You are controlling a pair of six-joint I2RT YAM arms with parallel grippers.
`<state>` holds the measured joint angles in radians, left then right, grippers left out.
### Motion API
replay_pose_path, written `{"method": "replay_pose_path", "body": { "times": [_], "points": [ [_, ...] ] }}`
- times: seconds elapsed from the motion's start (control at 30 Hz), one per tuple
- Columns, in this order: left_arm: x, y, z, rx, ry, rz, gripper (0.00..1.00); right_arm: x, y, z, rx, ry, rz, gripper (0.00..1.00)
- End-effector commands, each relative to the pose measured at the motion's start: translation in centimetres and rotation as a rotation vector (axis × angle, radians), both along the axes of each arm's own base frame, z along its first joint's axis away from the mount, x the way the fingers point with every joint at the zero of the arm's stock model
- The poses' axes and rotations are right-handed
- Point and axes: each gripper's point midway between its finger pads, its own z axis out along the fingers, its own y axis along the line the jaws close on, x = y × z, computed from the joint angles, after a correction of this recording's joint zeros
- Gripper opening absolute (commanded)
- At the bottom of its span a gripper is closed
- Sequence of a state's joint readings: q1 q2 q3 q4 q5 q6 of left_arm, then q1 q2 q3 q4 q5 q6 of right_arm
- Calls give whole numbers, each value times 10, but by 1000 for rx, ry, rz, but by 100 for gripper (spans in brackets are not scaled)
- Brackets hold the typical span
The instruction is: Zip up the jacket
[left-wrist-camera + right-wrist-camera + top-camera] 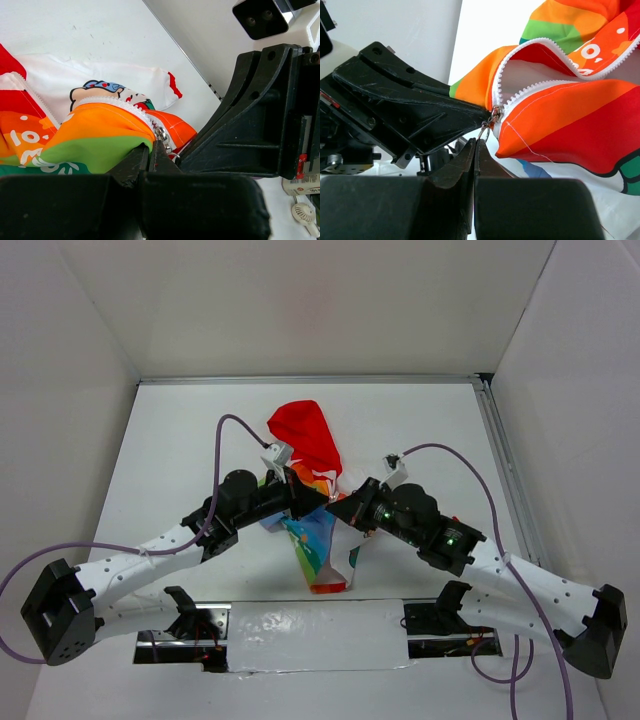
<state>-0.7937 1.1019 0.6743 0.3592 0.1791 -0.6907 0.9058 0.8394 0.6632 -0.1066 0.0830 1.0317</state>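
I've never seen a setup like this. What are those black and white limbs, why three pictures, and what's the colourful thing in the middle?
Those are two robot arms fixed at the near edge of a white table. One picture comes from a camera overhead; the other two come from cameras on each wrist, looking along the fingers. The colourful thing is a small child's jacket with a red hood and rainbow stripes. The left gripper is shut on the jacket's edge beside the zipper. The right gripper is shut just under the metal zipper pull, apparently pinching its ring. The zipper above it is open.
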Motion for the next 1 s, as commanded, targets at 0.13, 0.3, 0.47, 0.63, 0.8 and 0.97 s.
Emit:
{"method": "replay_pose_path", "body": {
  "times": [0.13,0.3,0.47,0.63,0.8,0.97],
  "points": [
    [-4,-2,23,-65,-37,-18,0,7,-3,65,231,-70,-57,0],
    [-9,0,14,-57,-31,-29,0,21,-19,64,318,-23,-142,0],
    [-20,-1,9,-56,-60,-91,0,36,-29,59,321,13,-233,0],
    [-33,-4,-1,-38,-79,-168,0,47,-32,59,347,24,-272,0],
    [-47,-8,-14,-9,-91,-251,0,59,-33,55,356,59,-335,0],
    [-57,-11,-26,13,-69,-294,0,73,-32,39,306,114,-400,0]
  ]
}}
